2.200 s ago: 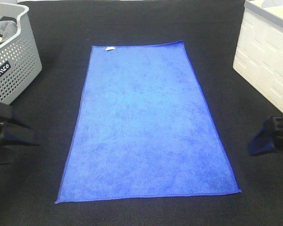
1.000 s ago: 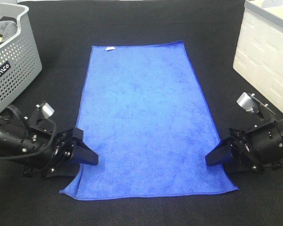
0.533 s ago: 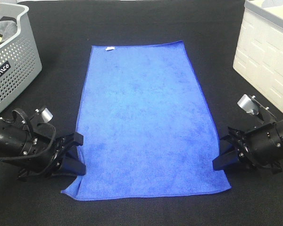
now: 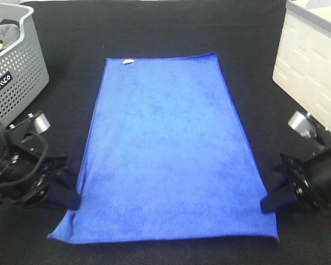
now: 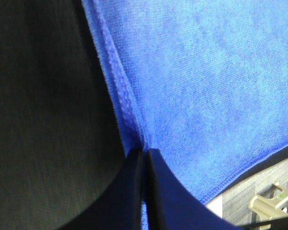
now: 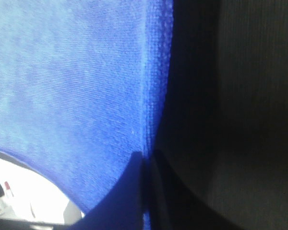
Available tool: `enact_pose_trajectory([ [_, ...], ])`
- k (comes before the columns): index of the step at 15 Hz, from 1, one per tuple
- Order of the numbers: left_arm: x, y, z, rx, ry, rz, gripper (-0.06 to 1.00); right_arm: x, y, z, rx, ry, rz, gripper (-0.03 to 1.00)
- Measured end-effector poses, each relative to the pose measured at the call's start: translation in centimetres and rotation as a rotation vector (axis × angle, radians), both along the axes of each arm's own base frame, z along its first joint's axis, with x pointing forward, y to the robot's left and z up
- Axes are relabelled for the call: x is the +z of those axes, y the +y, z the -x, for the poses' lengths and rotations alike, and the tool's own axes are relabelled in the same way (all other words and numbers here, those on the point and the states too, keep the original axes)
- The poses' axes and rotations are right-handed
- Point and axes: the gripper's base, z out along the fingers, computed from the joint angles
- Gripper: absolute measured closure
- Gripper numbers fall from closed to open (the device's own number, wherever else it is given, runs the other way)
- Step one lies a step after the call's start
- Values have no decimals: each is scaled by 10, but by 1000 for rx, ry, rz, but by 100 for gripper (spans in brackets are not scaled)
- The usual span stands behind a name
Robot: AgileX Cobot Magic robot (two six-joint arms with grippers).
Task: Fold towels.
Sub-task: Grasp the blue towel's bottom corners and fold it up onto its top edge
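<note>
One towel in left tool, right tool

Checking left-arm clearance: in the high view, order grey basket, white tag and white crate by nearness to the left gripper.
From the left gripper:
1. grey basket, same side, farther back.
2. white tag, far corner of the towel.
3. white crate, opposite side.

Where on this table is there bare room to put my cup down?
Bare black table lies beyond the far edge of the blue towel, between the grey basket and white crate, and along both its long sides. The near corners are crowded: the left gripper and right gripper each pinch its hem there.
</note>
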Motion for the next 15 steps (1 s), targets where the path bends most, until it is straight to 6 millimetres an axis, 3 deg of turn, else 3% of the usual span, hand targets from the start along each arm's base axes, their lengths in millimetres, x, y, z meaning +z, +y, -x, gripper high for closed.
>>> enact_pose_trajectory([
  [3,8,6,30,-9,21,6,94,-4,0,28,1,51,0,97],
  [4,8,6,30,-9,21,6,94,-4,0,28,1,51,0,97],
  [5,3,12,54,-8,59,-5,94,-2,1,45,1,56,-1,97],
  [9,5,14,58,5,36,-14,94,6,0,46,-4,8,2,97],
  [11,9,13,48,30,-6,-24,94,12,0,34,-5,-35,5,97],
  [15,31,6,-7,114,-167,-39,94,50,-1,-28,2,-226,10,97],
])
